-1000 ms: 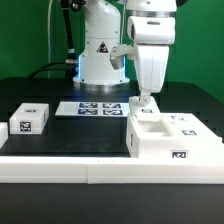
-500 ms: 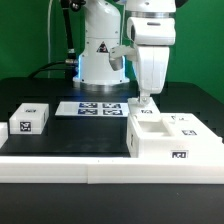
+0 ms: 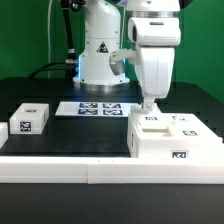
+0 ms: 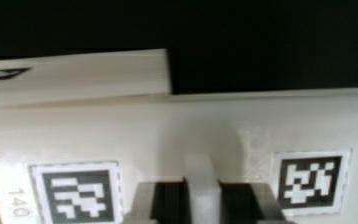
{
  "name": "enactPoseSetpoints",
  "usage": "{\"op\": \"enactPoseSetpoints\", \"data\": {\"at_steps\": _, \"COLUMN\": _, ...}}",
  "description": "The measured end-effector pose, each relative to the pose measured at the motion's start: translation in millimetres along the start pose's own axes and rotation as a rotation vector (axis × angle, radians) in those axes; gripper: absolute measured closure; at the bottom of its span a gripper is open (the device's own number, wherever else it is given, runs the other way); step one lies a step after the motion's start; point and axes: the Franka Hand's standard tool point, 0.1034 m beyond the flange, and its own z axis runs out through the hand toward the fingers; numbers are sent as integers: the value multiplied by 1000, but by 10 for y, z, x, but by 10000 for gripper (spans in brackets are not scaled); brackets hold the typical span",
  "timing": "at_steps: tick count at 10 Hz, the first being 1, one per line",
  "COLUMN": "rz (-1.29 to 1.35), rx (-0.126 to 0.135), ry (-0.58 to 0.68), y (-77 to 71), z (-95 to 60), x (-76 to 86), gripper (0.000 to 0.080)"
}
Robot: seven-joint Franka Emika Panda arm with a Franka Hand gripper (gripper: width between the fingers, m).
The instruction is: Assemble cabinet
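The cabinet (image 3: pixel 178 142), a large white box with marker tags, lies on the black table at the exterior view's right, with its open side up. My gripper (image 3: pixel 150 107) points straight down at the cabinet's upper back edge. In the wrist view white parts fill the lower part of the picture, with one tag on each side of my gripper (image 4: pixel 204 203). The two dark fingers (image 4: pixel 171 200) stand close together with a thin white handle of a separate tagged panel between them. What lies under the fingertips is hidden.
A small white part (image 3: pixel 30 119) with tags sits at the exterior view's left. The marker board (image 3: pixel 90 107) lies flat behind the middle, before the robot's base (image 3: pixel 100 55). A white ledge (image 3: pixel 60 166) runs along the table's front edge.
My gripper has shifted slightly toward the exterior view's front along the cabinet's top. The small white part and the marker board have not moved.
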Motion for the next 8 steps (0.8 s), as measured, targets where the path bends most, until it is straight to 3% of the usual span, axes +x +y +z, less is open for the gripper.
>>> {"op": "enactPoseSetpoints", "data": {"at_steps": 1, "rz": -9, "rx": -9, "ry": 4, "y": 82, "z": -5, "x": 10, "gripper": 731}}
{"op": "enactPoseSetpoints", "data": {"at_steps": 5, "rz": -13, "rx": -9, "ry": 4, "y": 86, "z": 2, "x": 4, "gripper": 731}}
{"op": "enactPoseSetpoints", "data": {"at_steps": 8, "rz": -20, "rx": -30, "ry": 15, "y": 343, "z": 0, "x": 48, "gripper": 731}}
